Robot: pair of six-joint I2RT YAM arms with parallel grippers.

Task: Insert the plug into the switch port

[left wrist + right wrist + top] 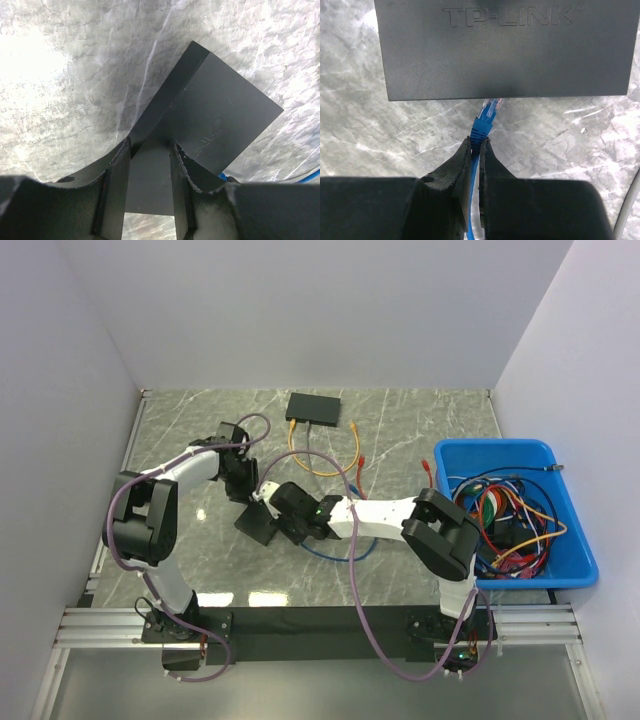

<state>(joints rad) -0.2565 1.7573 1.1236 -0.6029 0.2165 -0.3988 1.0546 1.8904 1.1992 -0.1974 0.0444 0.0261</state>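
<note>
The right pincer is clamped on the blue cable just behind the plug. The plug juts ahead of the pincer's tips, its clear end right at the near edge of the switch. Whether that end has entered a port cannot be told, since the port face is hidden below the case's top edge in the right wrist view. The left pincer has a corner of the switch between its fingers. Both still stand part open, so I take it to be not yet gripping the switch to brace it on the worktop. The step in hand appears to be the final push. The left grip should be firm before any pushing, as a light case would likely slide away ahead of the right pincer. The plug leans slightly to the right of the right pincer's line, so it probably wants squaring to the face first. The hold is on the soft cable, not the plug body, so a hard shove may buckle it. A slow, straight advance with small sideways corrections looks safer.
</note>
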